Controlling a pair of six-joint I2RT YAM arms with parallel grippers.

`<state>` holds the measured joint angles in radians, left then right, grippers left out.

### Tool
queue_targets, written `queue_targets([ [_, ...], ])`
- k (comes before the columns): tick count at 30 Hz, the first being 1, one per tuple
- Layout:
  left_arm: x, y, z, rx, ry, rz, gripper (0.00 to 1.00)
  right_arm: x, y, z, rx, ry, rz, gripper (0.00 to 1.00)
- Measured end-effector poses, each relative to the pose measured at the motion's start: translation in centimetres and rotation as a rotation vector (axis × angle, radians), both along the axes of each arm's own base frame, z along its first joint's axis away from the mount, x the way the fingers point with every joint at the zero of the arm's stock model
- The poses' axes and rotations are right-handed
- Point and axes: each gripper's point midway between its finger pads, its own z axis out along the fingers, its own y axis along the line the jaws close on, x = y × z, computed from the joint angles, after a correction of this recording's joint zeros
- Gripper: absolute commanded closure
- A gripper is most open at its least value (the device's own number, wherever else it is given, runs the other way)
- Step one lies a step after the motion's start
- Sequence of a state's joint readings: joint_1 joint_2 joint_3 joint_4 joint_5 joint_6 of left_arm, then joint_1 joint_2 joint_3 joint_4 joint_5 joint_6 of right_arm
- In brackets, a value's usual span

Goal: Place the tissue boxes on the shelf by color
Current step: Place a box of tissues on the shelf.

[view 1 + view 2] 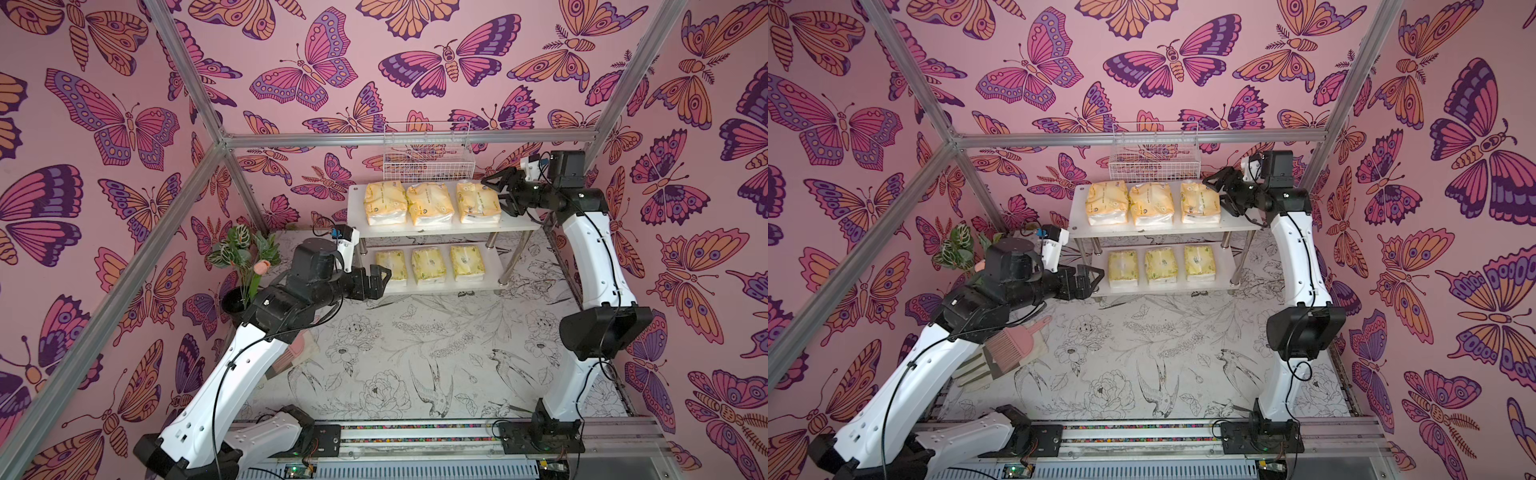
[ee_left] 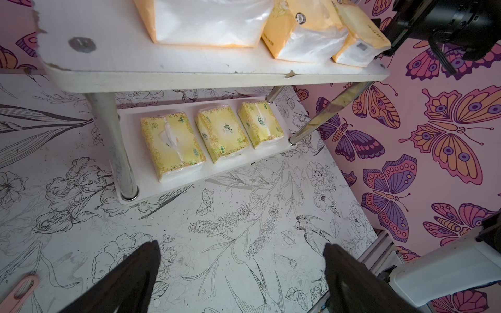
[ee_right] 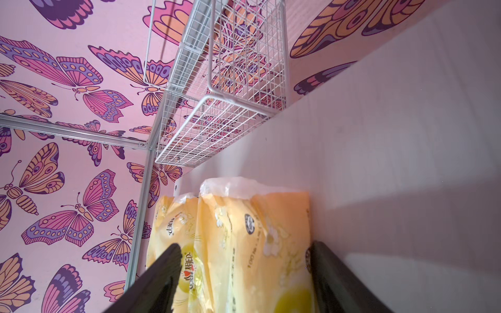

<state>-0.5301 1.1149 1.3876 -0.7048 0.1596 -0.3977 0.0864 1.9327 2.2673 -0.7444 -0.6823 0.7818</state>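
Note:
The white two-tier shelf (image 1: 357, 210) stands at the back of the table. Three orange-yellow tissue boxes (image 1: 429, 203) lie in a row on its top board. Three pale lemon tissue boxes (image 1: 428, 264) lie in a row on the lower board (image 2: 217, 173). My right gripper (image 1: 496, 196) is open at the right end of the top board. The end of the rightmost orange box (image 3: 257, 244) sits between its fingers, resting on the board. My left gripper (image 1: 380, 282) hovers open and empty by the left end of the lower board, above the table (image 2: 241, 245).
A white wire basket (image 1: 426, 153) hangs on the back wall just above the shelf. A potted plant (image 1: 243, 253) stands at the left behind my left arm. A pink brush (image 1: 1013, 349) lies under that arm. Aluminium frame posts (image 1: 245, 187) border the cell.

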Motion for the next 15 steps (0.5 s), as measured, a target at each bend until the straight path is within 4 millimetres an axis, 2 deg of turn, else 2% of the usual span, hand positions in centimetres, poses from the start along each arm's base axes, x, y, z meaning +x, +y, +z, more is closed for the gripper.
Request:
queue_targets([
  [5,0.1,0.2,0.0,0.005,-0.004,0.011,0.00,0.0,-0.1,0.1,-0.001,-0.003,-0.003,0.20],
  [8,0.4,0.8,0.2,0.019,-0.020,0.045,0.00,-0.3,-0.8,0.7,-0.005,-0.015,-0.020,0.19],
  [12,0.8,2.9,1.1,0.056,-0.080,0.135,0.00,-1.5,-3.6,3.0,-0.034,-0.068,-0.086,0.15],
  [15,1.1,5.6,2.3,0.101,-0.149,0.241,0.00,-3.6,-6.1,5.7,-0.090,-0.147,-0.155,0.12],
])
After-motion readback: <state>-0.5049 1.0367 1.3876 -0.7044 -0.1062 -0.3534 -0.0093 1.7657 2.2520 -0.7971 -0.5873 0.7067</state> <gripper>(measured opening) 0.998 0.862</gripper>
